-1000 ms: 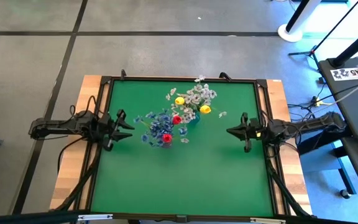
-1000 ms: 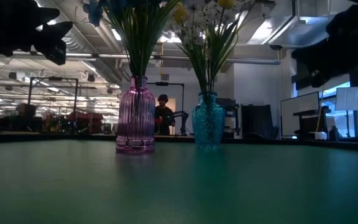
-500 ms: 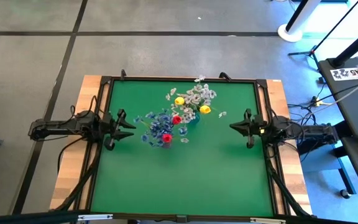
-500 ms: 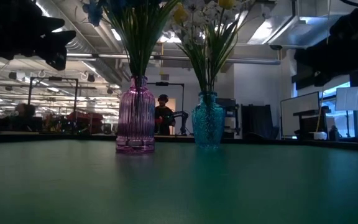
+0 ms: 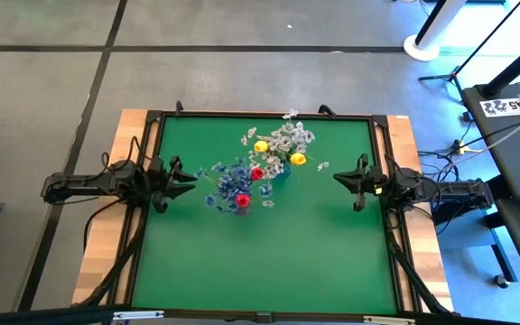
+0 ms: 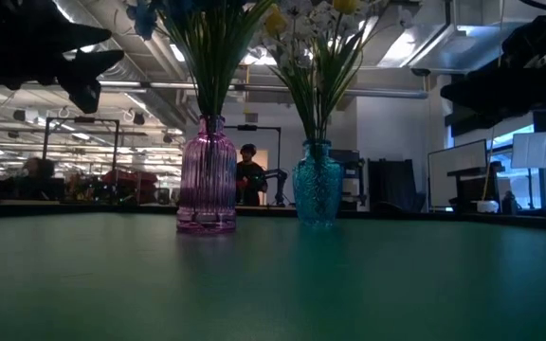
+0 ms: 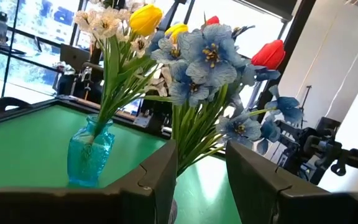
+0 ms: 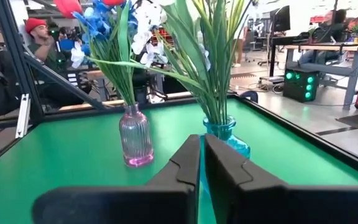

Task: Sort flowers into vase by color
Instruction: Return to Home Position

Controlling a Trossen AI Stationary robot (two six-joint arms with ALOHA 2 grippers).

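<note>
Flowers (image 5: 233, 188) fill two vases on the green counter (image 5: 269, 262), between the two grippers. The left gripper (image 5: 179, 181) hovers over the counter's left edge, fingers parted and empty. Ahead of it, and the nearer to it, stands the purple vase (image 6: 207, 180) with blue sprays (image 5: 219, 176) and red tulips (image 5: 256, 173). The right gripper (image 5: 341, 178) hovers over the opposite edge, fingers pressed almost together, holding nothing. Ahead of it, the blue vase (image 6: 318, 185) holds yellow tulips (image 5: 298, 159) and white sprays (image 5: 287, 135).
</note>
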